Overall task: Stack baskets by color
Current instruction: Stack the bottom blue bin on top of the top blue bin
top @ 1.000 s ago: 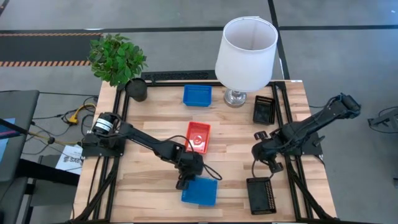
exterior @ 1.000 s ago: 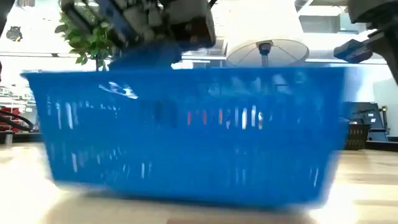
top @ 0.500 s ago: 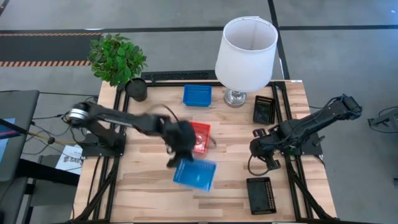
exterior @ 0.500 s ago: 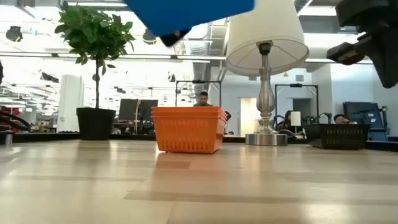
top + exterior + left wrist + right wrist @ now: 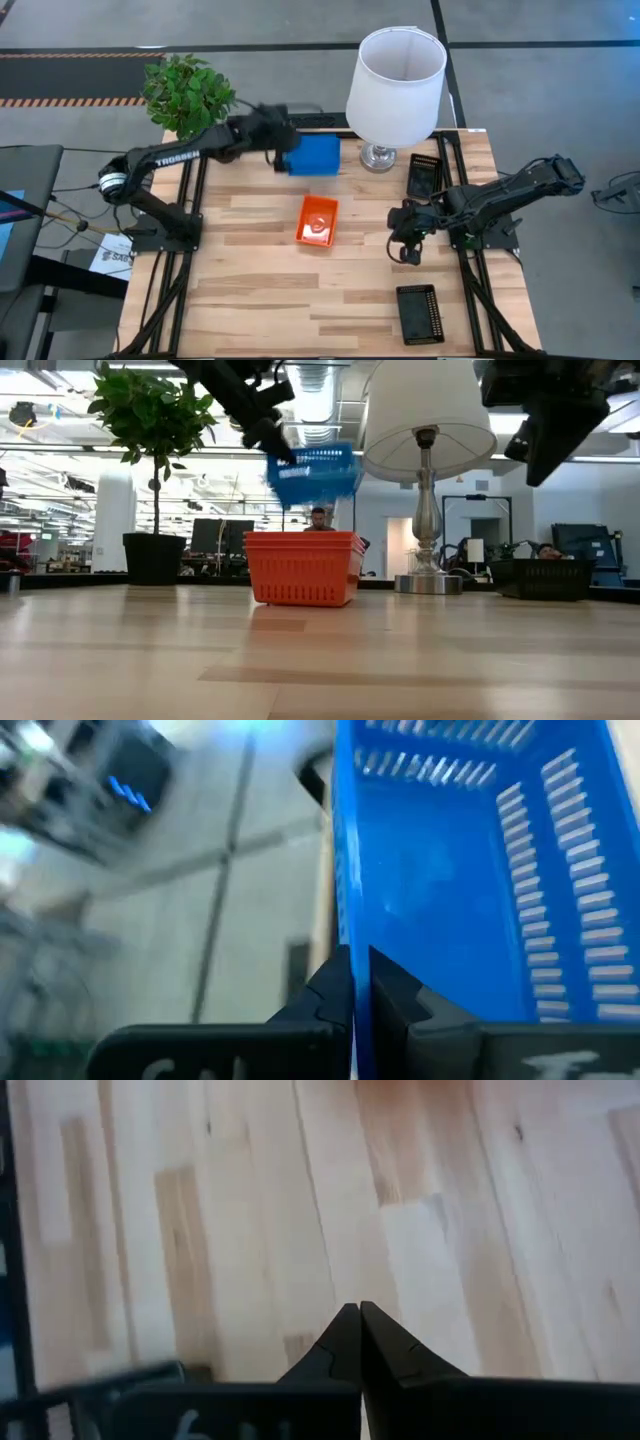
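Left tool (image 5: 358,982): closed on one wall of a blue basket (image 5: 314,156), which is held in the air above the far edge of the desk (image 5: 250,300), beside the lamp (image 5: 396,75).
Right tool (image 5: 358,1330): closed, empty, held over bare wood at the right side.
Red basket (image 5: 318,220): set at the desk's middle, open side up, long axis running near to far.
Black baskets: one (image 5: 424,176) by the lamp base, one (image 5: 419,313) near the front right.
Carried basket, orientation: long axis seen across the desk.
Handling, judged: light, stiff, thin perforated plastic; best taken by a rim wall, as here; swing is likely from a one-wall pinch.
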`<control>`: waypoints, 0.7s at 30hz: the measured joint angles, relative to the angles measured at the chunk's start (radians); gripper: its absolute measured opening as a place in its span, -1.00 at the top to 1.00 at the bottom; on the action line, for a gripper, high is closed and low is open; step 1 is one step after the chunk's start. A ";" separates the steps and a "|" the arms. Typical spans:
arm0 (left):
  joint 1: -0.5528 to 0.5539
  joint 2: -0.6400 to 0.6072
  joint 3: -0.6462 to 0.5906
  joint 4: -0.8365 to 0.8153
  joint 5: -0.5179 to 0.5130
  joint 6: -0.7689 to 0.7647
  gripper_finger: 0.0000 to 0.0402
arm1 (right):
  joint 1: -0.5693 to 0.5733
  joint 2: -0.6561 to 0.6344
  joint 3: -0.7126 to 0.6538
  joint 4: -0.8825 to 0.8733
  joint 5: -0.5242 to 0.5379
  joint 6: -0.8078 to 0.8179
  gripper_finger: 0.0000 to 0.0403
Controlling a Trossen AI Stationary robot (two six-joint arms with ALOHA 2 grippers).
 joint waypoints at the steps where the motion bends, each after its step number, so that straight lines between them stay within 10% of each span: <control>1: 0.036 0.004 0.002 0.035 0.032 0.033 1.00 | 0.000 0.000 0.000 0.008 0.009 0.017 0.94; 21: 0.210 0.365 0.224 -0.048 0.282 0.233 1.00 | -0.001 0.004 0.000 0.039 0.153 0.233 0.96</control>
